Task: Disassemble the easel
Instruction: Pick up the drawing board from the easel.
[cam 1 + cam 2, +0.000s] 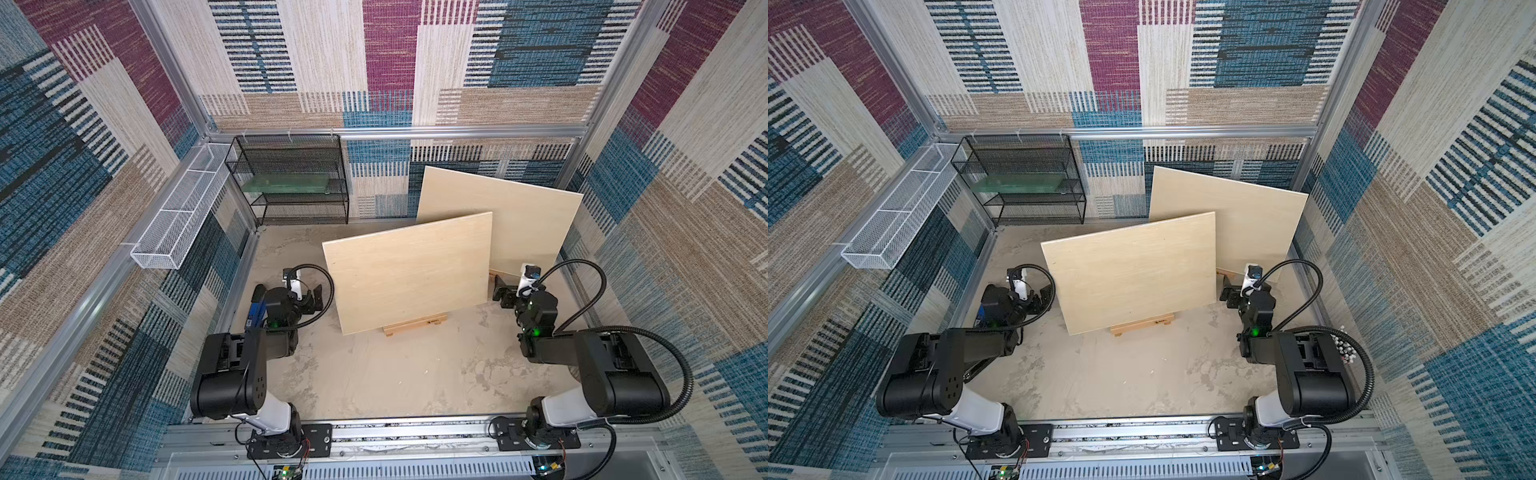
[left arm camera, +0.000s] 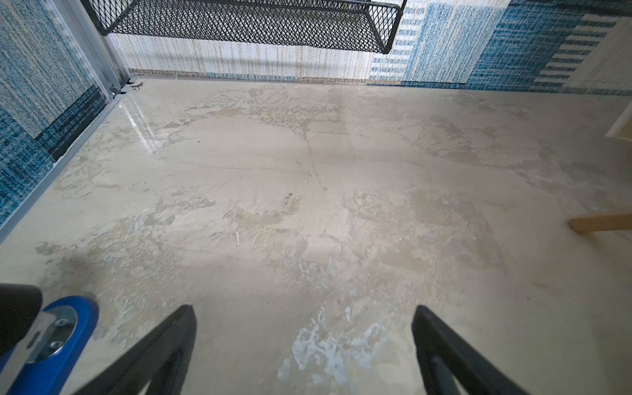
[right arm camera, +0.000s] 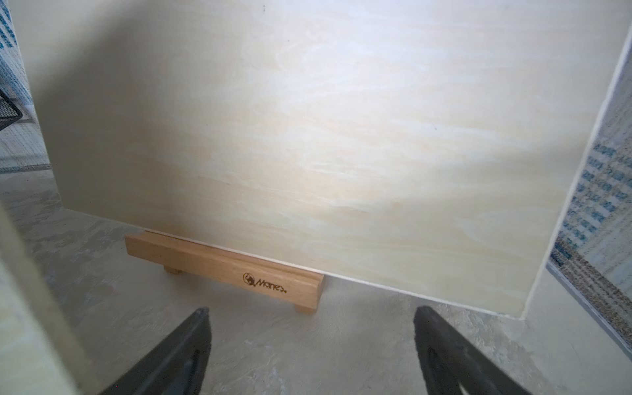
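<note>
Two pale wooden boards stand on small wooden easels. The front board (image 1: pixel 407 270) (image 1: pixel 1133 270) rests on an easel ledge (image 1: pixel 415 324) (image 1: pixel 1142 324) mid-table. The rear board (image 1: pixel 519 220) (image 1: pixel 1246 216) (image 3: pixel 307 136) leans toward the back right on its own easel ledge (image 3: pixel 222 266), which carries a printed logo. My left gripper (image 1: pixel 313 297) (image 1: pixel 1038 299) (image 2: pixel 304 311) is open and empty, left of the front board. My right gripper (image 1: pixel 500 293) (image 1: pixel 1229 295) (image 3: pixel 313 311) is open and empty, a short way in front of the rear ledge.
A black mesh shelf (image 1: pixel 291 178) (image 2: pixel 239 20) stands at the back left with a green item inside. A white mesh basket (image 1: pixel 178 216) hangs on the left wall. A wooden easel foot (image 2: pixel 602 222) shows in the left wrist view. Patterned walls enclose the table.
</note>
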### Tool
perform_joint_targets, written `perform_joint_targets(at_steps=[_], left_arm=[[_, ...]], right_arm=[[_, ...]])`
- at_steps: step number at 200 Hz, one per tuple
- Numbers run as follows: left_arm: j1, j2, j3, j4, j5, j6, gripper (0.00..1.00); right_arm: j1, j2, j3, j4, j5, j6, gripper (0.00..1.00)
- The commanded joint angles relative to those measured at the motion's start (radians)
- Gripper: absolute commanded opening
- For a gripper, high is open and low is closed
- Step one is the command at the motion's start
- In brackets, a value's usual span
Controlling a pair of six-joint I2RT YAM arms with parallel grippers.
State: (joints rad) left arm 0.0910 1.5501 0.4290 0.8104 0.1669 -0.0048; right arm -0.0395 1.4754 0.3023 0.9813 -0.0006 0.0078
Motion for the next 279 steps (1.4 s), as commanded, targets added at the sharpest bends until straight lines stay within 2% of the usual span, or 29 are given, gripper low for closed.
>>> perform_joint_targets(at_steps=[1, 235, 249, 259, 279], left_arm=[[0.001, 0.000, 0.005, 0.004, 0.010, 0.000, 1.00], [0.001, -0.003, 0.004, 0.006, 0.008, 0.000, 1.00], [0.001, -0.042, 0.001, -0.010, -0.049, -0.027, 0.99], [0.001, -0.109, 0.006, -0.088, -0.091, -0.038, 1.00], [0.001, -0.257, 0.025, -0.284, -0.102, -0.030, 1.00]], right_arm=[[0.001, 0.000, 0.003, 0.034, -0.003, 0.006, 0.95], [0.000, 0.003, 0.008, 0.031, -0.004, 0.007, 0.95], [-0.010, -0.009, 0.008, 0.026, -0.027, 0.007, 0.95], [-0.010, -0.058, 0.045, -0.083, -0.015, 0.008, 0.95], [-0.011, -0.092, 0.282, -0.534, 0.059, 0.031, 0.95]])
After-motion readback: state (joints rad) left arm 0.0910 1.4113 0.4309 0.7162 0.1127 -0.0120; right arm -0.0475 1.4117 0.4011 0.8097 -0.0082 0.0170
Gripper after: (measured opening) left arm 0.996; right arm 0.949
